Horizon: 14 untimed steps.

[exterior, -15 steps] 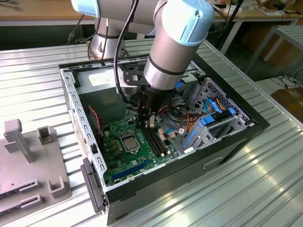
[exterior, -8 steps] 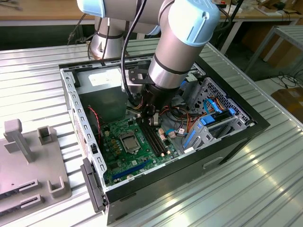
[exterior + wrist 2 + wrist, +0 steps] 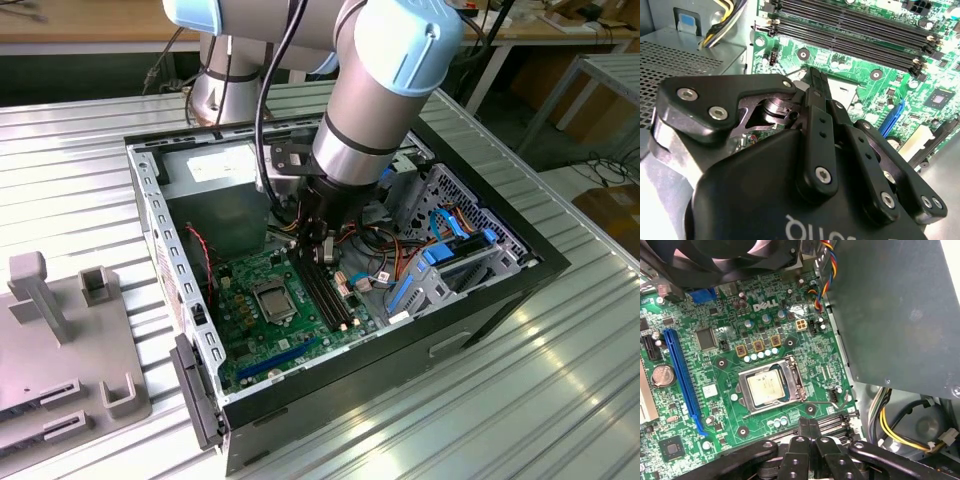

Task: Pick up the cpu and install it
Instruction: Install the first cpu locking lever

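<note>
The cpu, a square silver chip, lies flat in its socket on the green motherboard, with the socket's metal frame around it. In the exterior view the cpu sits mid-board inside the open computer case. My gripper hangs above the board beside the socket, over the memory slots, apart from the chip. Its two black fingers are pressed together with nothing between them, as the second wrist view's gripper also shows.
A grey power supply and its wire bundle stand close beside the socket. A black fan and a blue slot border the board. A drive cage fills the case's right. A grey fixture lies on the table at the exterior view's left.
</note>
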### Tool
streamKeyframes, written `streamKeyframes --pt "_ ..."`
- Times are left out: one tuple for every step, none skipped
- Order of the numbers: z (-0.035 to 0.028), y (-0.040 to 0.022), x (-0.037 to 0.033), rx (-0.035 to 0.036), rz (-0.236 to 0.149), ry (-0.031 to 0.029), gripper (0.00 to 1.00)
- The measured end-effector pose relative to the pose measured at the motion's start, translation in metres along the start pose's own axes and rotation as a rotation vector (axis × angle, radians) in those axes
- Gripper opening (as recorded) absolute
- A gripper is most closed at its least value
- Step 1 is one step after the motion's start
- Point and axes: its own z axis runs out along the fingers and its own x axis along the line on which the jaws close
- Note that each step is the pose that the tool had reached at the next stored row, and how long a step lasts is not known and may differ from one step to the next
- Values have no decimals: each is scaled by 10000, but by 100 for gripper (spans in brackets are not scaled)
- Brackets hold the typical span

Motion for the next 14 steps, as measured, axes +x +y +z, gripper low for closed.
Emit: streamKeyframes --pt "0 0 0 1 -1 1 11" --pt "0 0 0 1 -2 1 11" --pt "0 0 0 1 -2 2 11" --pt "0 0 -1 1 -1 2 11" --pt "0 0 -3 1 -3 1 11" --pt "0 1 -6 1 -4 1 11" --pt "0 1 -6 0 -4 1 11" --pt "0 1 -6 0 -4 1 11" --pt "0 2 -6 0 -3 1 11" --pt "0 1 -6 1 -3 1 11" --pt "0 1 -6 1 -4 1 11" --pt "0 1 -6 0 -4 1 11" --pt "1 1 -6 1 -4 1 11" --pt "0 1 -7 1 -4 1 11"
